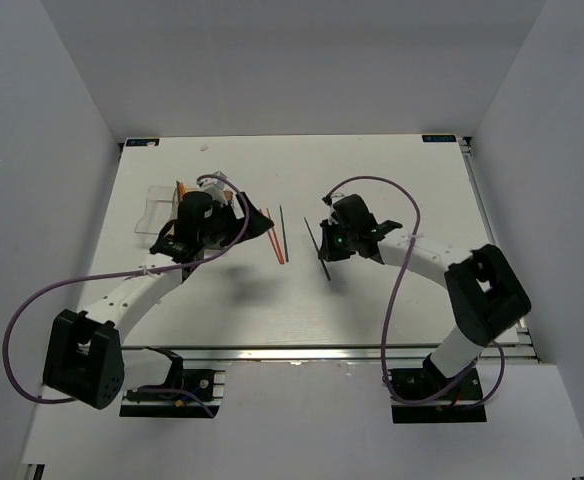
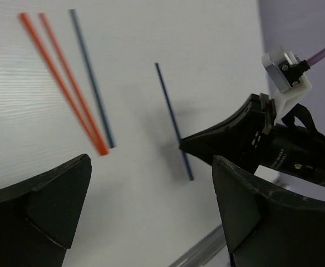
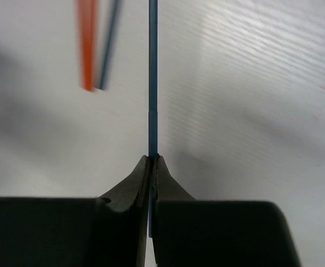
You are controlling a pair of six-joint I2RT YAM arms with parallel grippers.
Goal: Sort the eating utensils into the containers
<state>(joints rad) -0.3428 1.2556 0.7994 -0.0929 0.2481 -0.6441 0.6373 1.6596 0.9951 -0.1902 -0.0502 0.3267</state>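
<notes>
Four sticks, top view: two orange sticks [image 1: 275,246] and a dark stick [image 1: 283,232] side by side in the middle of the table [image 1: 402,180]; blue stick [image 1: 322,258] just right of them, apart.
Containers, top view: containers [image 1: 154,212] at far left, partly covered by the left arm [image 1: 132,290]; clear bin visible, looks empty, orange pieces in the brown container beside it.
Left claw, left wrist view: left gripper [image 2: 151,206] spread wide, nothing between the fingers; poised above the table near the orange sticks.
Right claw, left wrist view: right gripper [image 2: 182,146] meeting the blue stick toward its near end.
Right claw, right wrist view: pinched fully together on the blue stick, most of the length projecting to the far side; lifted or on the table, cannot tell.
Handling: judged very light, thin, stiff and smooth; likely to swivel or slide in a pinch.
Hold point: closer to mid-length advised for balance; present off-centre hold probably adequate at so little weight.
</notes>
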